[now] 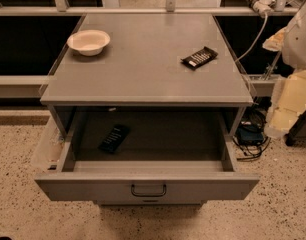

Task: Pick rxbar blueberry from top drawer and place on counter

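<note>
**A:** Figure 1, the stage before the grasp. Where do we find the rxbar blueberry [113, 138]?

**B:** It lies flat on the dark floor of the top drawer [148, 183], left of centre, at a slant, touching no wall. The drawer stands pulled out with its handle [148, 190] toward us, so we judge the bar open to a reach from above.

**A:** And the worktop [143, 74]?

**B:** It carries a white bowl [88, 42] at the rear left and a black bar [199, 57] at the right. We judge the free surface between them fit for the placing.

**A:** Can we read any labels?

**B:** Both wrappers show light print, bolder on the black bar. We can read no word on either.

**A:** The pincer?

**B:** The pale arm [292, 96] and its pincer show, at the right edge beside the cabinet. The pincer itself is released.
</note>
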Robot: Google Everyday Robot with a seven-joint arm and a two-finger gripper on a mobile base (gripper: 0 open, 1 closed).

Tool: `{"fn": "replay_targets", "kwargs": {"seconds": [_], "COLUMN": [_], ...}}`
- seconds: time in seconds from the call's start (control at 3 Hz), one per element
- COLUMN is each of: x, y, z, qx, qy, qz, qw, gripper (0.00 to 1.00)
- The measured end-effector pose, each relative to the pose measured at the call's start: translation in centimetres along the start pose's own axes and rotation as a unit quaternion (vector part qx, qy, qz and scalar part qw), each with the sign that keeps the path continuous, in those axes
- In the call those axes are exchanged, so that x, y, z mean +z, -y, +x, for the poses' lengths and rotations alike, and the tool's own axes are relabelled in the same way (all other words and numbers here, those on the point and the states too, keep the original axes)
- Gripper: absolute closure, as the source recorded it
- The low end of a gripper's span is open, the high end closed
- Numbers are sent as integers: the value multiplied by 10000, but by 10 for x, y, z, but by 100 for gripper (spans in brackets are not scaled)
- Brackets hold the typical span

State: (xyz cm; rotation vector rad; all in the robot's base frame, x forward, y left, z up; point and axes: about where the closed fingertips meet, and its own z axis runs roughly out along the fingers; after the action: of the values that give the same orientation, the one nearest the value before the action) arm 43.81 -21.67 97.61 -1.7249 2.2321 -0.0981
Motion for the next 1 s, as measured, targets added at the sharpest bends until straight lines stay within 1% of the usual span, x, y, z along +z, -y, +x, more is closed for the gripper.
{"fn": "replay_targets", "kwargs": {"seconds": [0.33, 0.67, 1.0], "x": [0, 9, 45], "y": [0, -7, -28], "z": [0, -7, -26], "qx": [0, -69, -227], "qy": [0, 146, 672], "qz": [0, -34, -237], "qw": [10000, 9999, 9972], "gripper": [0, 0, 0]}}
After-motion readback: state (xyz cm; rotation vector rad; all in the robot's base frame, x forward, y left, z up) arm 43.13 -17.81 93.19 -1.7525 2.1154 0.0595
